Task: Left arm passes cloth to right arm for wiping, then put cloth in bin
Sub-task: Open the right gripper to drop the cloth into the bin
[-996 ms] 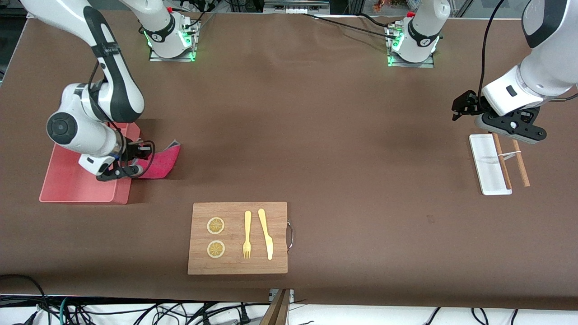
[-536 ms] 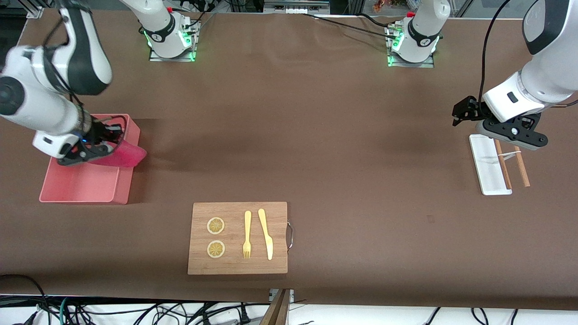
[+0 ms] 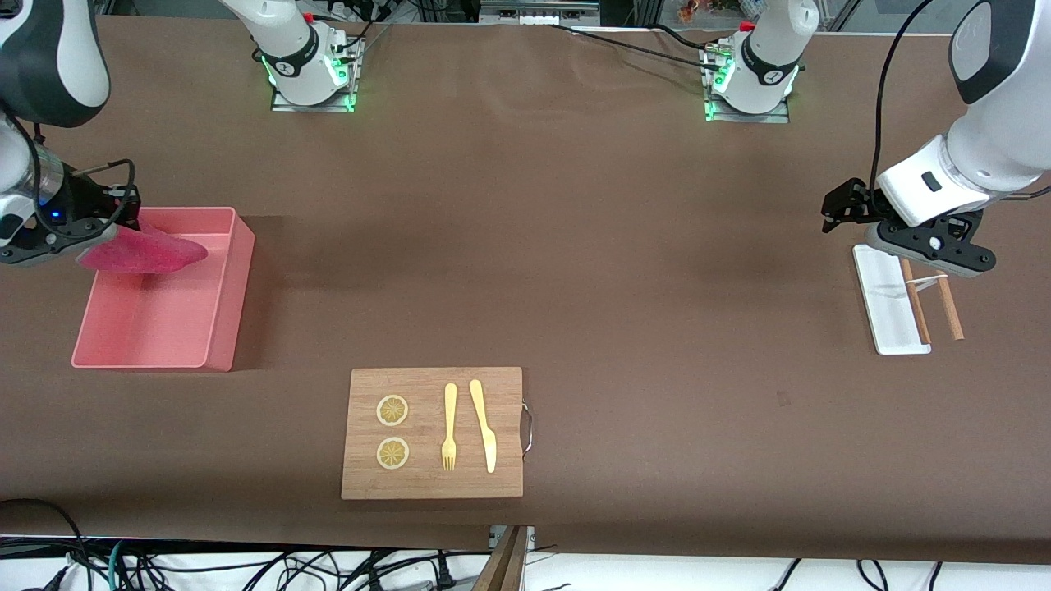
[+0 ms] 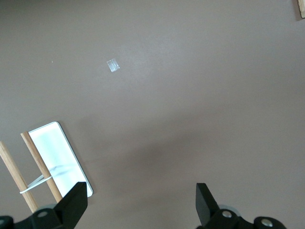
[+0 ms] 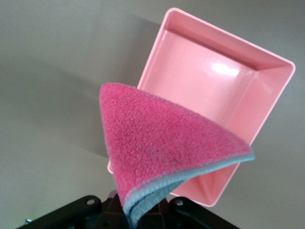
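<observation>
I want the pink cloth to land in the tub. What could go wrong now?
The right gripper holds the cloth by one end over the bin, near its wall. The cloth hangs partly past that wall in the right wrist view, so if let go now it might drape over the rim or slip onto the table. The left gripper waits open over the white tray.

Wooden cutting board (image 3: 433,432) with a metal handle, lying near the front camera; on it two lemon slices (image 3: 392,410), a yellow fork (image 3: 449,426) and a yellow knife (image 3: 484,424). Toward the left arm's end: a flat white tray (image 3: 889,300) beside two wooden sticks (image 3: 947,300).
</observation>
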`<state>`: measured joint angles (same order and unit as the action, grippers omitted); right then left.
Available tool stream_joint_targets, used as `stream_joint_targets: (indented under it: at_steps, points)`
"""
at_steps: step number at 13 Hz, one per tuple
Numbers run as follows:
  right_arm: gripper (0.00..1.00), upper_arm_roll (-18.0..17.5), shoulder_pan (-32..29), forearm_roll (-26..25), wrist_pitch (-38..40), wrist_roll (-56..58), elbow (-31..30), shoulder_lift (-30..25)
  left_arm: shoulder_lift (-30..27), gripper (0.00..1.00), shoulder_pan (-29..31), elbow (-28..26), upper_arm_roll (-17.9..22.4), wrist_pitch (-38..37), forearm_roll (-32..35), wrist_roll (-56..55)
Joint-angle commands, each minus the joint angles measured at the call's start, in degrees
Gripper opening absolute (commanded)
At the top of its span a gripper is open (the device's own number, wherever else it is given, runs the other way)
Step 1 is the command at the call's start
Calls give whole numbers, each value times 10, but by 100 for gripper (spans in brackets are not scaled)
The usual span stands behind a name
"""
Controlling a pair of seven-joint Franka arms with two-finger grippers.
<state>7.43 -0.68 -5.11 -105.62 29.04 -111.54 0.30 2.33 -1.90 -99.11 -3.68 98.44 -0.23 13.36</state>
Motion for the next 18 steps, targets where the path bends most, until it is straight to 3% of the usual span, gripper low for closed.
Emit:
stream_joint_targets:
  at_steps: [1, 2, 3, 6, 8, 12, 16, 18]
  points:
    - [23, 0, -3, -7, 10, 13, 6, 0, 7, 100, -5, 16, 1, -4, 0, -5]
    - [90, 0, -3, -7, 11, 8, 6, 0, 8, 100, -4, 17, 1, -3, 7, -6]
    - [100, 0, -3, -7, 11, 14, 6, -1, 9, 100, -4, 24, 2, -3, 11, -6]
    - [100, -1, -3, 2, 15, 7, 18, -12, 18, 100, -4, 36, 3, -4, 11, -5]
    - [100, -10, -3, 3, 59, -23, 50, -12, 18, 100, -3, 36, 3, -4, 11, -5]
    - [100, -72, -3, 5, 155, -149, 119, -16, 18, 100, -4, 36, 2, -4, 11, -2]
    - [100, -94, -3, 25, 200, -202, 127, -57, 18, 100, -4, 36, 2, -4, 11, -2]
    - [100, -95, -3, 60, 227, -224, 140, -65, 18, 100, -4, 36, 2, -4, 11, -2]
